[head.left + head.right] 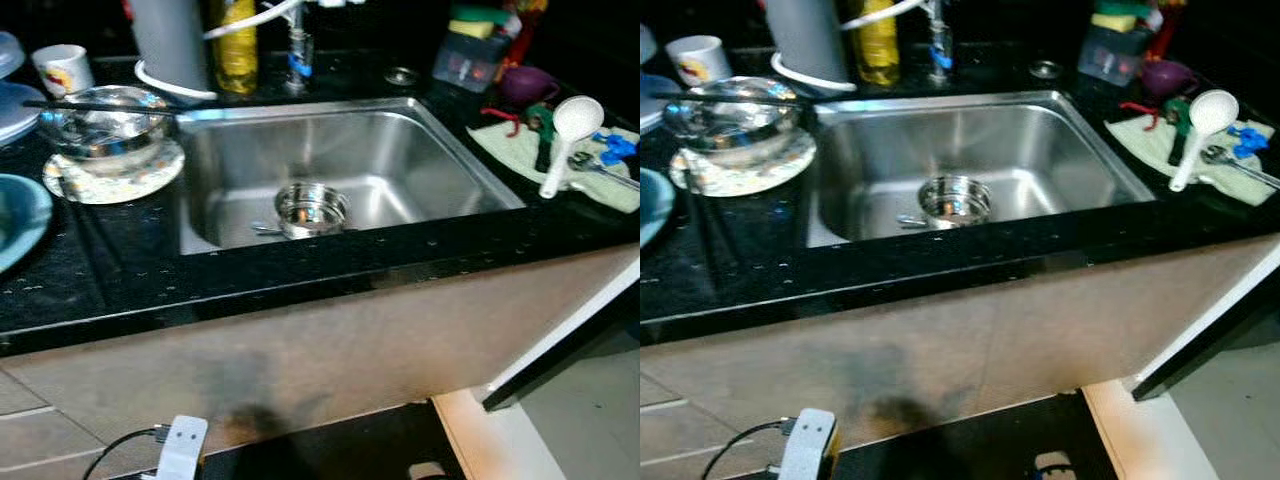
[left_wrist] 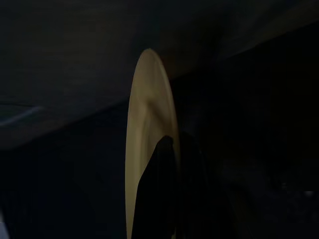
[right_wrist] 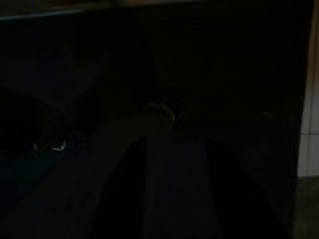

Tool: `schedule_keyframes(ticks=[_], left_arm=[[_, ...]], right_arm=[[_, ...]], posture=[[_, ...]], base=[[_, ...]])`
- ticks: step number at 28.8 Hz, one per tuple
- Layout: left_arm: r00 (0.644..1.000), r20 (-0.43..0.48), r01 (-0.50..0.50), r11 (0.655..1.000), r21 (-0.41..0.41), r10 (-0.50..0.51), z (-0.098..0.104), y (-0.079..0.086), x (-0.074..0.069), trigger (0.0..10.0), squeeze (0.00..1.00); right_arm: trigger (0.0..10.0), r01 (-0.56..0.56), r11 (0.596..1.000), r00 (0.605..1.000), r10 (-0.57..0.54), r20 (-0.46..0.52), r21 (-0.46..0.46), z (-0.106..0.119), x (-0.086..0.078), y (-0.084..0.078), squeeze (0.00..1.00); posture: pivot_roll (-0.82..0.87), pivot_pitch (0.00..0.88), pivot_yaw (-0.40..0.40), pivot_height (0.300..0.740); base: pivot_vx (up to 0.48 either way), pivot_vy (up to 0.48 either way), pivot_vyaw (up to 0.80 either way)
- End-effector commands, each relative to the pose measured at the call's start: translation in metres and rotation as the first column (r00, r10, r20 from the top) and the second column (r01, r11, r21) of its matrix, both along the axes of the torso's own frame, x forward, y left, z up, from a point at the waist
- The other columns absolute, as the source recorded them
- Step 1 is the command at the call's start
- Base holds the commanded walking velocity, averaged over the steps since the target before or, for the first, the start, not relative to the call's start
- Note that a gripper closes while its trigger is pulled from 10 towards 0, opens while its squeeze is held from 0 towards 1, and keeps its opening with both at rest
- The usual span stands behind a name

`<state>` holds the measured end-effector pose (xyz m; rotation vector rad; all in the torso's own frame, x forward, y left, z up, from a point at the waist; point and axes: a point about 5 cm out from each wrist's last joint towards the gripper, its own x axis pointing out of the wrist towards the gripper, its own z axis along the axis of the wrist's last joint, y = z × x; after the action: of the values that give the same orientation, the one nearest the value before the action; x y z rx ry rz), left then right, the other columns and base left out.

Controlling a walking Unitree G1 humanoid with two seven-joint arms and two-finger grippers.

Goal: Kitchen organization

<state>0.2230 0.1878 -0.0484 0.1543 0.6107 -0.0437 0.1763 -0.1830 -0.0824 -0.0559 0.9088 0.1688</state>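
- Stainless steel made up the sink, set into a black speckled counter; a small steel pot sat on the basin floor near the front wall, probably left there for washing.
- On the counter to the robot's left, a steel bowl rested on a patterned plate, with a dark stick-like utensil lying across the bowl's rim; a white mug stood behind them and a teal plate lay at the frame's edge. Stacked this way, they looked like dishes waiting to be sorted.
- To the right of the sink a pale cloth carried a white ladle and other small utensils, seemingly laid out to dry.
- Behind the basin stood a grey cylinder, a yellow bottle and the tap.
- In the left wrist view, the left gripper was clamped on a pale yellow plate, seen edge-on, its dark fingers either side of the rim; the arm hung low in shade, likely carrying the plate toward the counter.
- The right gripper's view was too dark; whether its fingers were parted could not be told.
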Motion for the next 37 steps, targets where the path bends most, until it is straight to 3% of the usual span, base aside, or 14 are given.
schedule_keyframes(ticks=[1, 6, 11, 14, 20, 27, 30, 37], left_arm=[[0.999, -0.040, 0.009, 1.000, 0.019, -0.008, -0.008, 0.000, -0.011, 10.0, 0.00], [0.999, -0.021, 0.026, 0.999, 0.027, -0.025, -0.005, -0.002, -0.006, 10.0, 0.00], [0.971, 0.097, 0.219, 0.976, 0.023, -0.220, 0.014, -0.018, 0.009, 10.0, 0.00], [0.963, 0.122, 0.239, 0.971, 0.024, -0.241, 0.019, -0.017, 0.010, 10.0, 0.00], [0.973, 0.129, 0.188, 0.982, 0.027, -0.190, 0.021, -0.008, 0.009, 10.0, 0.00], [0.965, 0.129, 0.229, 0.973, 0.012, -0.228, 0.024, -0.013, 0.009, 10.0, 0.00], [0.977, 0.118, 0.180, 0.984, -0.018, -0.176, 0.024, -0.010, 0.010, 10.0, 0.00], [0.973, 0.132, 0.189, 0.982, 0.006, -0.188, 0.026, -0.007, 0.010, 10.0, 0.00]], right_arm=[[10.0, 0.002, 1.000, 0.998, -0.002, -0.061, -0.002, -0.008, -0.015, -0.002, 0.00], [10.0, 0.003, 1.000, 0.998, -0.003, -0.057, -0.002, -0.007, -0.015, -0.004, 0.00], [10.0, 0.018, 1.000, 1.000, -0.018, 0.008, 0.010, 0.000, -0.006, -0.014, 0.00], [10.0, 0.011, 1.000, 0.999, -0.011, 0.030, 0.008, 0.003, -0.003, -0.017, 0.00], [10.0, -0.010, 1.000, 0.997, 0.009, 0.072, 0.004, 0.009, 0.006, -0.020, 0.00], [10.0, -0.054, 0.998, 0.991, 0.049, 0.126, 0.037, 0.016, 0.019, -0.013, 0.00], [10.0, -0.063, 0.997, 0.990, 0.058, 0.130, 0.035, 0.017, 0.020, -0.013, 0.00], [10.0, -0.077, 0.996, 0.989, 0.072, 0.126, 0.035, 0.016, 0.019, -0.012, 0.00]], posture=[[-0.05, 0.190, -0.039, 0.740], [-0.05, 0.190, -0.038, 0.740], [-0.04, 0.190, -0.031, 0.740], [-0.04, 0.188, -0.031, 0.740], [-0.04, 0.189, -0.032, 0.740], [-0.05, 0.192, -0.029, 0.740], [-0.05, 0.191, -0.030, 0.740], [-0.04, 0.188, -0.033, 0.740]], base=[[0.000, 0.000, 0.00], [0.000, 0.000, 0.00], [0.000, 0.000, 0.00], [0.000, 0.000, 0.00], [0.000, 0.000, 0.00], [0.000, -0.116, 0.00], [0.000, -0.160, 0.00], [0.000, 0.000, 0.00]])
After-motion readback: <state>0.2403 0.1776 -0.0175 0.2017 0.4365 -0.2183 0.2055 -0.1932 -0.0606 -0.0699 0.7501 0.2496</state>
